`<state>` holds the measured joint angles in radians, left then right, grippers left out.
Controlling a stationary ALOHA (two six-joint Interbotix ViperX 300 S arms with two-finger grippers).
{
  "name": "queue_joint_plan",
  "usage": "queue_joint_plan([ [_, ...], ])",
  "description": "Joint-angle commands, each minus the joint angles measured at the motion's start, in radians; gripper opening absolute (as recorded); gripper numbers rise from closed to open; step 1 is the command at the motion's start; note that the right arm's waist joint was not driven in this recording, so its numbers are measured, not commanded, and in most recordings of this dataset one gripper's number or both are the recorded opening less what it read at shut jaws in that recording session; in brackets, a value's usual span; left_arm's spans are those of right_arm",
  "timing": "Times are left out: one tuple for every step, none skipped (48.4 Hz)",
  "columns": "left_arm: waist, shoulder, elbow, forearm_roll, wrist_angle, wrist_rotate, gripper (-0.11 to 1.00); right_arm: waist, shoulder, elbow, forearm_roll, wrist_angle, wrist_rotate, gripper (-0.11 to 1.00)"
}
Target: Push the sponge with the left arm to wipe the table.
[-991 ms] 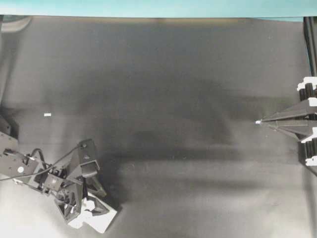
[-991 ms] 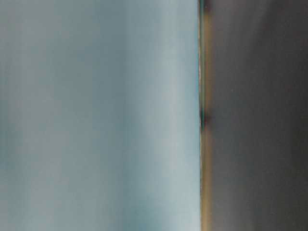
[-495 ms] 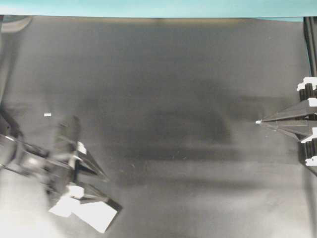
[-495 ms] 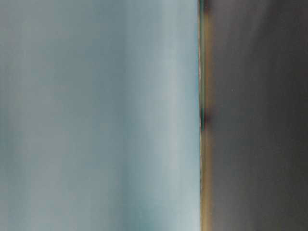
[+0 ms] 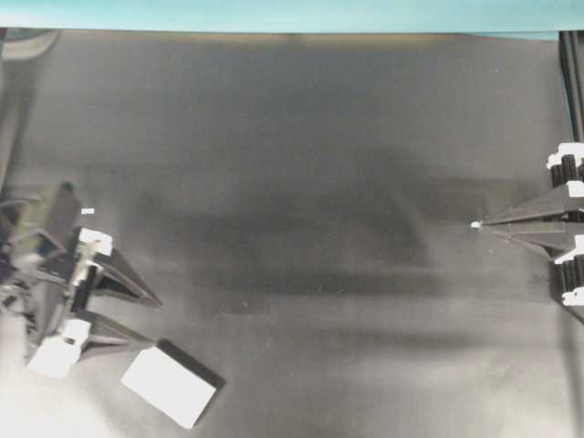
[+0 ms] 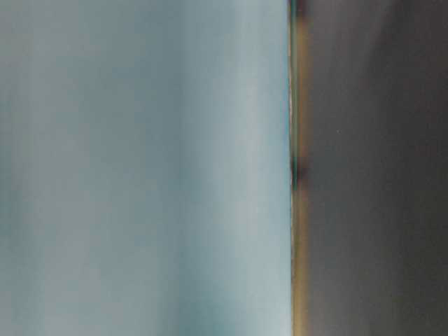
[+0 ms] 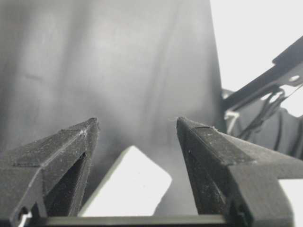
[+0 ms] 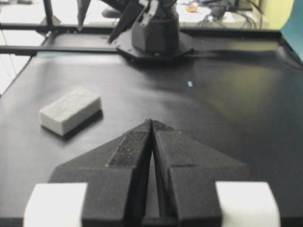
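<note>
The white sponge (image 5: 170, 388) lies flat and free on the dark table (image 5: 301, 137), near the front left. My left gripper (image 5: 155, 322) is open, just up-left of the sponge and apart from it. In the left wrist view the sponge (image 7: 128, 189) shows low between the spread fingers of the gripper (image 7: 137, 123), with neither finger touching it. My right gripper (image 5: 476, 224) is shut and empty at the right edge. The right wrist view shows its closed tip (image 8: 152, 122) and the sponge (image 8: 70, 109) far off to the left.
A teal strip (image 5: 274, 14) edges the table's far side. A tiny white speck (image 5: 88, 211) lies by the left arm. The left arm's base (image 8: 156, 28) stands at the far end in the right wrist view. The table-level view is only blur.
My left gripper has pulled off the sponge, moving left and toward the far side. The sponge stays in place, now fully uncovered. The right arm has not moved.
</note>
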<state>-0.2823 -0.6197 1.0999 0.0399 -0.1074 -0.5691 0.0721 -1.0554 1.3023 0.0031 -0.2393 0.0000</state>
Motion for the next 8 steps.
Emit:
queue_joint_plan([
  [0.002, -0.041, 0.003, 0.005, -0.006, 0.005, 0.65, 0.0, 0.003, -0.005, 0.0, -0.006, 0.008, 0.01],
  [0.002, -0.049, 0.005, 0.003, -0.006, 0.005, 0.65, 0.0, 0.003, -0.005, -0.002, -0.005, 0.008, 0.01],
  [0.002, -0.058, 0.008, 0.003, -0.006, 0.008, 0.65, 0.0, 0.003, -0.003, 0.0, -0.006, 0.008, 0.01],
  [0.002, -0.067, 0.009, 0.005, -0.006, 0.011, 0.65, 0.0, 0.003, -0.003, 0.0, -0.006, 0.008, 0.01],
  [0.002, -0.077, 0.012, 0.005, -0.005, 0.011, 0.65, 0.0, 0.003, -0.005, 0.0, -0.006, 0.008, 0.01],
  [0.003, -0.084, 0.012, 0.003, -0.005, 0.012, 0.65, 0.0, 0.003, -0.003, 0.0, -0.006, 0.008, 0.01],
  [0.005, -0.092, 0.015, 0.005, -0.005, 0.014, 0.65, 0.0, 0.003, -0.003, 0.0, -0.006, 0.008, 0.01],
  [0.011, -0.104, 0.017, 0.005, -0.005, 0.015, 0.65, 0.0, 0.003, -0.003, 0.0, -0.006, 0.008, 0.01],
])
